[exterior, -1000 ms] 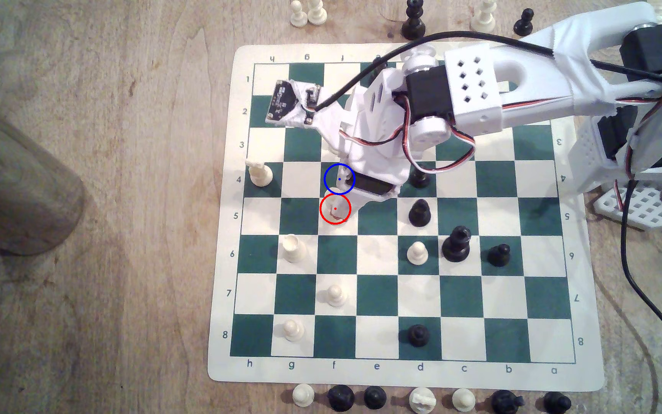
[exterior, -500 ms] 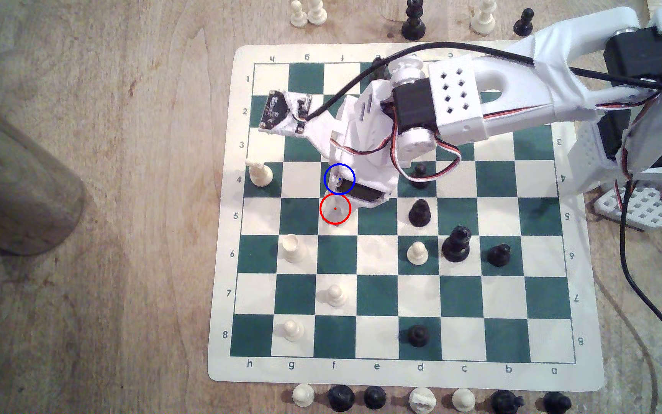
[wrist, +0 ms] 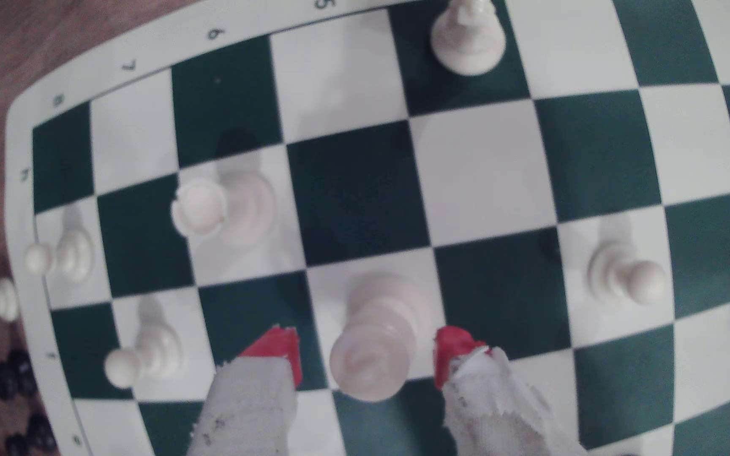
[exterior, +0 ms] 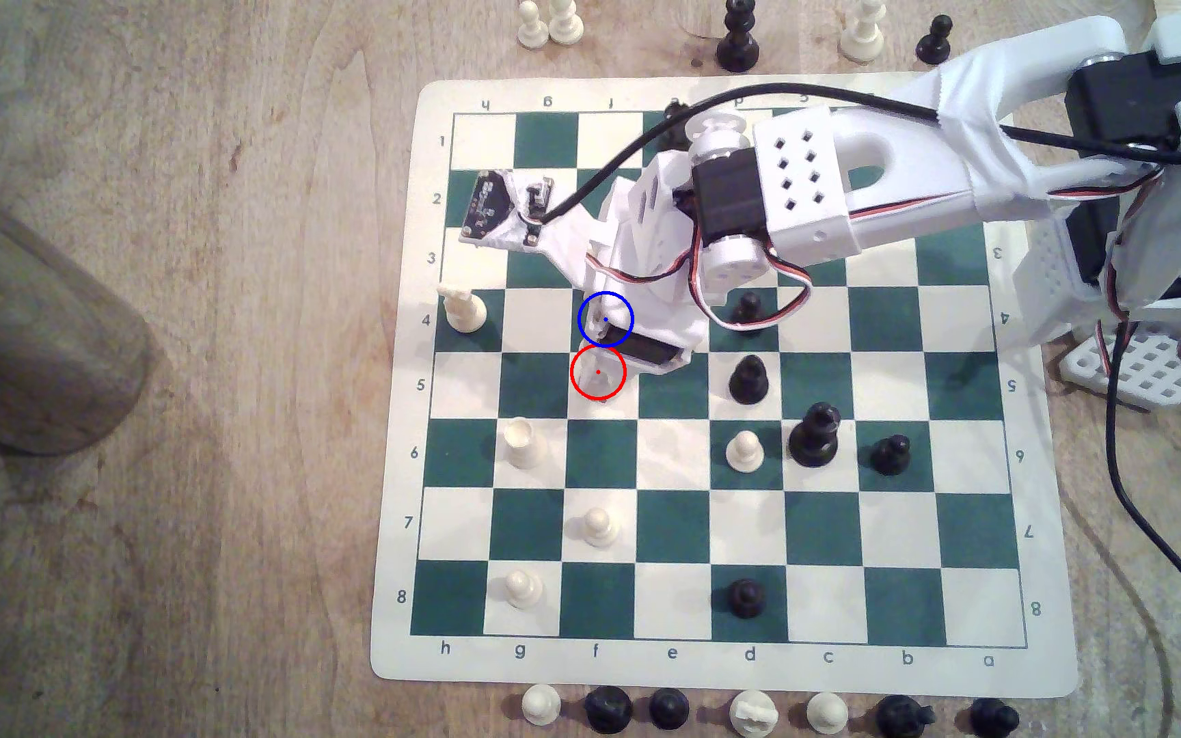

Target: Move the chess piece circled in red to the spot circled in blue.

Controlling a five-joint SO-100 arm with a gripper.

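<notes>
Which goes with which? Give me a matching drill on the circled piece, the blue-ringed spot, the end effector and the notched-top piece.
1. chess piece
2. spot
3. end effector
4. notched-top white piece

A. open
B. bare dark green square
C. row 6, column g
D. on a white square between the red tips

Pairs: 1-D, 2-B, 3-A, 4-C

White pieces on the board: six
Black pieces on the board: five clear, a sixth half hidden under the arm
White pieces off the board: six
Black pieces off the board: six
Board: one
Rings: one red ring, one blue ring
Gripper: one
</notes>
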